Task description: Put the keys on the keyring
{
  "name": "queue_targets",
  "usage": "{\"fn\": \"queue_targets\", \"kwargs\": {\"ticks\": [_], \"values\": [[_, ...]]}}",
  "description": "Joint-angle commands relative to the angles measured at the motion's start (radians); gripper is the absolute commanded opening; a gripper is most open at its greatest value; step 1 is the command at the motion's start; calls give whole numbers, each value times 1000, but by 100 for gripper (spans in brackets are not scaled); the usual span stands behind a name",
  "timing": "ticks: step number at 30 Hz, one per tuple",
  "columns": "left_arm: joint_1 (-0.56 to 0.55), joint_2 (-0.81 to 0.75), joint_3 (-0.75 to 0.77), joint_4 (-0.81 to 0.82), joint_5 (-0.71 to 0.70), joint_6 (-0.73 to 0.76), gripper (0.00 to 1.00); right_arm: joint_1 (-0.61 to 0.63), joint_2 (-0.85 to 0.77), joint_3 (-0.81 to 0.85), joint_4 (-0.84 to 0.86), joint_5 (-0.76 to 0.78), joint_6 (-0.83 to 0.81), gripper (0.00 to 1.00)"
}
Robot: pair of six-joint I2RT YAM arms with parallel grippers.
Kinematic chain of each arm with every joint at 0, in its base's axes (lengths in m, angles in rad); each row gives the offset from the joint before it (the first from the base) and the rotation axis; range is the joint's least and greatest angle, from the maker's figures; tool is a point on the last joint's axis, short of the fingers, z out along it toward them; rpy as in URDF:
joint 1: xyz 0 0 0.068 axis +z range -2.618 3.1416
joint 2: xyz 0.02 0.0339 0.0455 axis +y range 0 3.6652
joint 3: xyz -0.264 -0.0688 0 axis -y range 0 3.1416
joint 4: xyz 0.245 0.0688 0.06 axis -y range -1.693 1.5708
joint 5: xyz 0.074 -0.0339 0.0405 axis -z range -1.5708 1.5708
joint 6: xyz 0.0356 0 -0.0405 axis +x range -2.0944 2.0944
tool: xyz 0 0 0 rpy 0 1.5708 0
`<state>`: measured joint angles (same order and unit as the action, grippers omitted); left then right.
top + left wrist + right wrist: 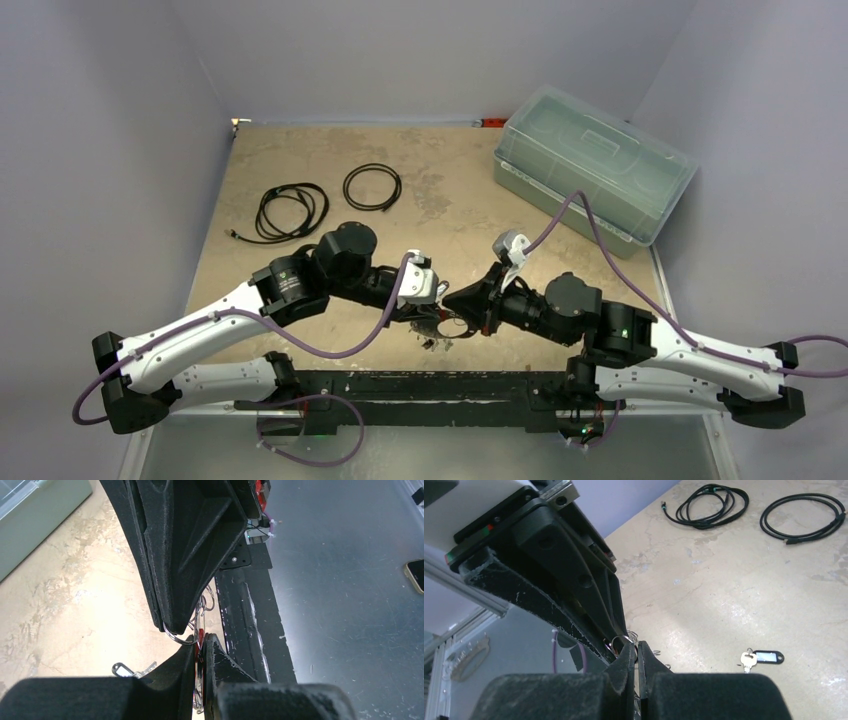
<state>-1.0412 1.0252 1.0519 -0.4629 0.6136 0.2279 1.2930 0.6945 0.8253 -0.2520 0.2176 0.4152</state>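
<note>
My two grippers meet tip to tip high over the table. The left gripper (pixel 437 318) (pixel 204 645) is shut on a red key (pixel 200 639), held edge-on between its pads. Facing it, the right gripper (pixel 458 312) (pixel 634 649) is shut on the keyring (pixel 657 652), whose thin wire loops (pixel 208 602) poke out beside its fingertips. A small silver ring (pixel 176 638) (pixel 620 640) bridges the two tips. Another key (pixel 748 660) (pixel 125 670), with a black tag (pixel 770 656), lies loose on the table. Most of the keyring is hidden by fingers.
Two black cable coils (pixel 290 212) (pixel 372 187) lie at the far left. A translucent lidded box (pixel 590 175) stands at the back right. The black mounting rail (pixel 420 385) runs along the near edge.
</note>
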Motion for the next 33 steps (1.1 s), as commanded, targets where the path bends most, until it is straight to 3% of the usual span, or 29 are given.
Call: {"fn": "queue_targets", "kwargs": {"ticks": [1, 8, 10, 11, 13, 16, 22, 26, 29, 33], "values": [[-4, -21, 18, -7, -28, 0, 0, -6, 0, 41, 62, 102, 68, 0], [-3, -29, 20, -9, -93, 0, 0, -6, -1, 42, 44, 52, -40, 0], [-4, -34, 19, -11, -127, -4, 21, -6, -1, 46, 42, 55, -65, 0], [-3, -39, 16, -10, -146, -5, 44, -6, 4, 51, 38, 56, -77, 0], [-4, -59, 7, 0, -178, -5, 69, -6, 16, 63, 22, 68, -94, 0], [-3, -102, -7, 24, -247, -15, 73, -6, 34, 78, 9, 96, -110, 0], [-3, -223, -68, 113, -549, -127, 74, -6, 59, 97, 35, 191, -128, 0], [-3, -317, -166, 194, -593, -195, 91, -5, 65, 100, 67, 200, -163, 0], [-3, -396, -233, 288, -648, -319, 95, -6, 62, 111, 73, 199, -198, 0], [-3, -444, -247, 328, -681, -341, 99, -6, 29, 103, 102, 179, -268, 0]]}}
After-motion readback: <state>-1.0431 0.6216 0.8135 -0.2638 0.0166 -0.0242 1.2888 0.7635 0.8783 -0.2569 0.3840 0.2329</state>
